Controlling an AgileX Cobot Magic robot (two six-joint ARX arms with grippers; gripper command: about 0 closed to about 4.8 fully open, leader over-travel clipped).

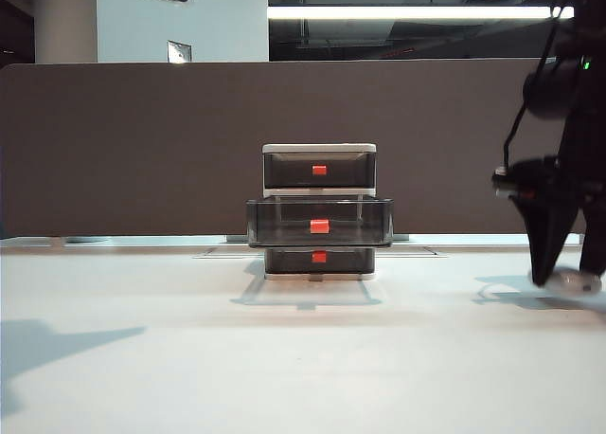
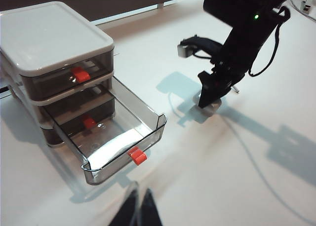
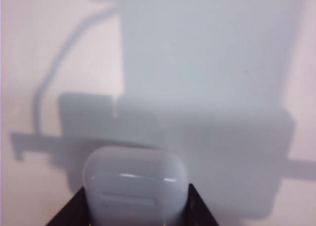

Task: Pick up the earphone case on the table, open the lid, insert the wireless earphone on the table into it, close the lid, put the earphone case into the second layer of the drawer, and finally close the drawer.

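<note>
On the left, the left gripper (image 2: 138,206) is hanging above the table (image 1: 142,358), well apart from everything else; its two dark fingers are pressing together at the tips and gripping nothing. In the exterior view a dark part of this gripper is showing at the top left edge, and a shadow is falling on the left part of the tabletop.

In the middle, the drawer unit (image 1: 319,211) is standing upright with its white frame and three smoky drawers, each carrying a red tab. The middle drawer (image 2: 126,137) is sticking out toward the front while the top and bottom drawers are sitting pushed in. The pulled-out tray is showing nothing but a pale reflection on its floor.

On the right, the right gripper (image 1: 568,280) is pointing down at the table, well apart from the drawer unit. The earphone case (image 3: 134,186) is sitting between its two dark fingers (image 3: 74,211), which are flanking the case closely on both sides. The jaws are standing partly open around it, and I cannot tell whether they are pressing on it. The case is lying low at the tabletop, with its lid shut and a faint seam running across its glossy white face.
</note>
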